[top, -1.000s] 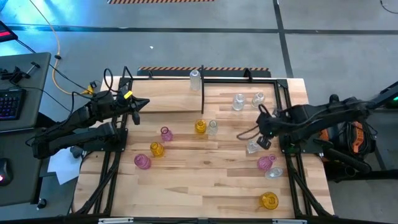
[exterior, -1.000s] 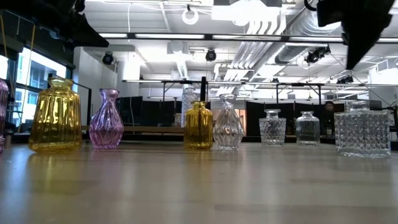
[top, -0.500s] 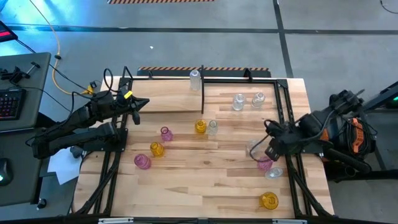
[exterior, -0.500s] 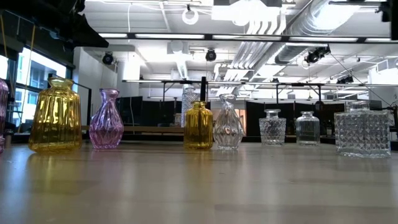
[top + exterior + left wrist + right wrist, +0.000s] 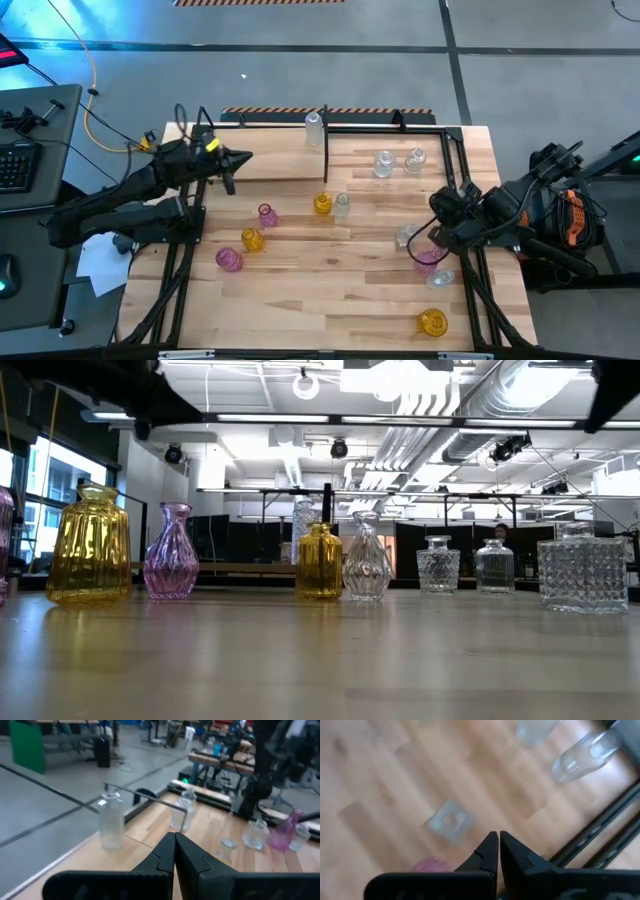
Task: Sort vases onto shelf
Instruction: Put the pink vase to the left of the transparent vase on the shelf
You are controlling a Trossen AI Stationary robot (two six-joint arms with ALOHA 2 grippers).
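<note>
Several small glass vases stand on their bases on the tabletop: pink [image 5: 267,214], amber [image 5: 252,240], pink [image 5: 229,260], amber [image 5: 321,204], clear [image 5: 342,204], clear square [image 5: 405,237], pink [image 5: 428,262], clear [image 5: 440,278], amber [image 5: 433,322]. The shelf [image 5: 270,165] at the far side carries one clear vase, with two more on the table to its right. My left gripper [image 5: 232,165] [image 5: 174,851] hangs shut above the shelf's left part. My right gripper [image 5: 437,228] [image 5: 494,847] is shut in the air, just right of the clear square vase [image 5: 451,821].
The shelf's black upright divider [image 5: 325,145] stands at its board's right end. Black rod frames run along the table's left side [image 5: 185,250] and right side [image 5: 470,270]. Bare wood lies at the table's near middle [image 5: 330,300]. A keyboard desk [image 5: 25,150] stands left of the table.
My left gripper has moved toward the table's right and a little toward the far edge, out over the shelf board. My right gripper has risen in the low view and drawn back a little toward the right. The vases have stayed put.
</note>
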